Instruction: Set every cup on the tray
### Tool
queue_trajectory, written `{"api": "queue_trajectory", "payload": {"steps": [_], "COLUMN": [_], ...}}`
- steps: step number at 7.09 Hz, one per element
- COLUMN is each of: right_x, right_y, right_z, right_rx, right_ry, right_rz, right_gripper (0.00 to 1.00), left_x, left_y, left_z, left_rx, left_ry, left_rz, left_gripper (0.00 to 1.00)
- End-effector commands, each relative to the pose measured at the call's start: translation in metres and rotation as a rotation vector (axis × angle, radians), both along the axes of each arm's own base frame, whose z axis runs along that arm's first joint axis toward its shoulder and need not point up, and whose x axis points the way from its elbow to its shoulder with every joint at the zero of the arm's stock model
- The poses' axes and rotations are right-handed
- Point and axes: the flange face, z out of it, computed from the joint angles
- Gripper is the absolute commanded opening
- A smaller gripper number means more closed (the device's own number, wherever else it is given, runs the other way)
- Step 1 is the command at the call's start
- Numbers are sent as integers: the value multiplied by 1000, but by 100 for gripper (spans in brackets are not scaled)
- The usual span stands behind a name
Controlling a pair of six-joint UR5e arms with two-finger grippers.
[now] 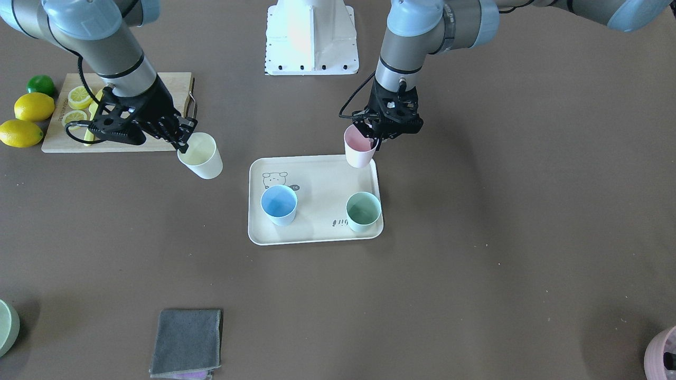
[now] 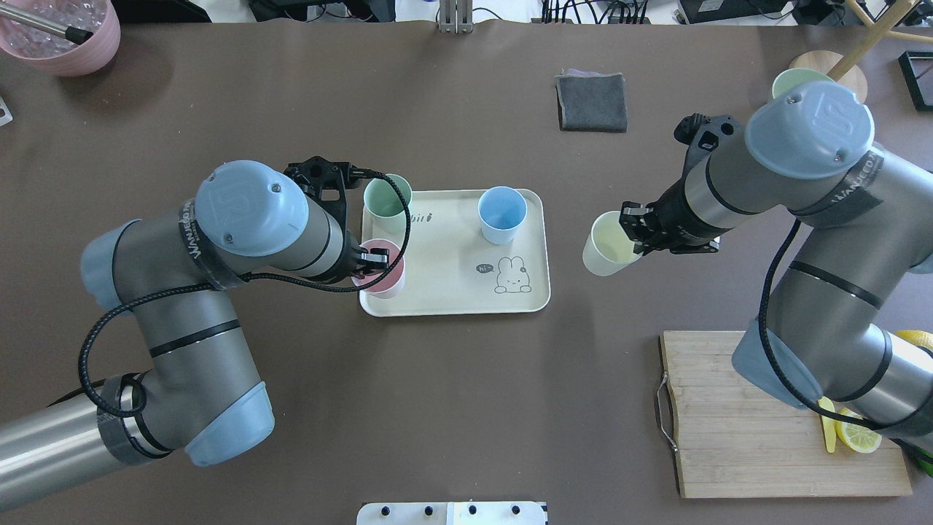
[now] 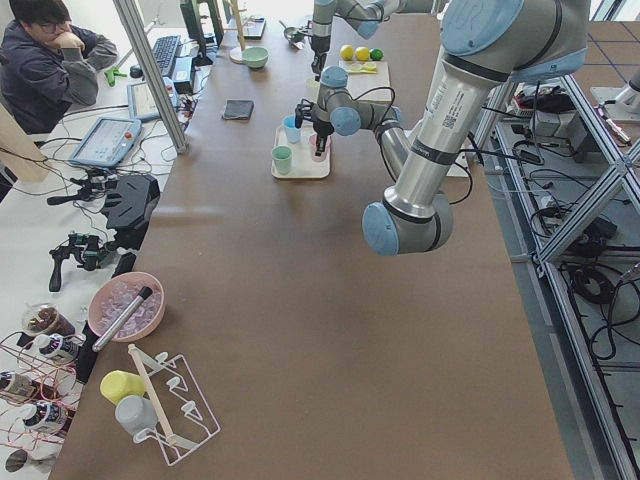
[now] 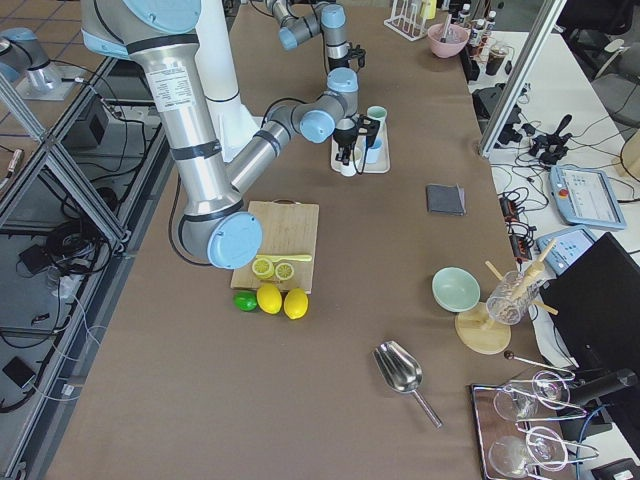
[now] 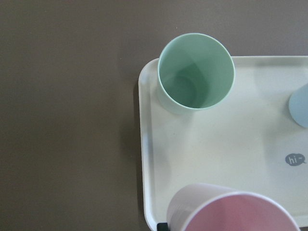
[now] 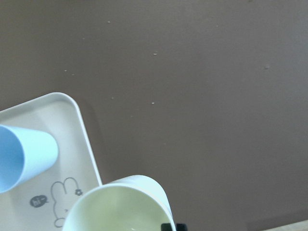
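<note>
Pink cup (image 1: pixel 359 152) is clamped by left gripper (image 1: pixel 376 139) over tray (image 1: pixel 322 177) corner, seemingly unseated; yellow cup (image 1: pixel 203 158) is gripped by right gripper (image 1: pixel 184 144) near tray. Lowering is best done upright, clear of mint cup (image 1: pixel 363 211).

tray centre: I see bare tray (image 2: pixel 444 251) floor between mint cup (image 2: pixel 387 198), blue cup (image 2: pixel 501 214)
tray near-left corner: blocked, pink cup (image 2: pixel 380 273) in left pincer (image 2: pixel 373 259)
right side: open desk (image 2: pixel 567 182) between yellow cup (image 2: pixel 611 251) and tray rim
</note>
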Motion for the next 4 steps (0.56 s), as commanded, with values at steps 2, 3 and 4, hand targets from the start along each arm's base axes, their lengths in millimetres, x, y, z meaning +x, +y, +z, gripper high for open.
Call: {"api": "queue_trajectory", "payload": {"steps": [2,3,4], "right_x": [-55,-69,-80], "right_y": [25,34,39], "right_z": [-72,-77,-76], "right_rx": [-42,-37,-40], "right_ry": [-6,10,19], "right_rz": [29,27,25], "right_gripper": [0,0,0], "left_x": [21,21,27], "left_y": [-14,-17,-20], "left_z": [3,5,9], "left_rx": [-2,-9,-12], "left_ry": [-27,-31,-14], "left_rz": [-22,-29,-37], "left_gripper": [0,0,0]}}
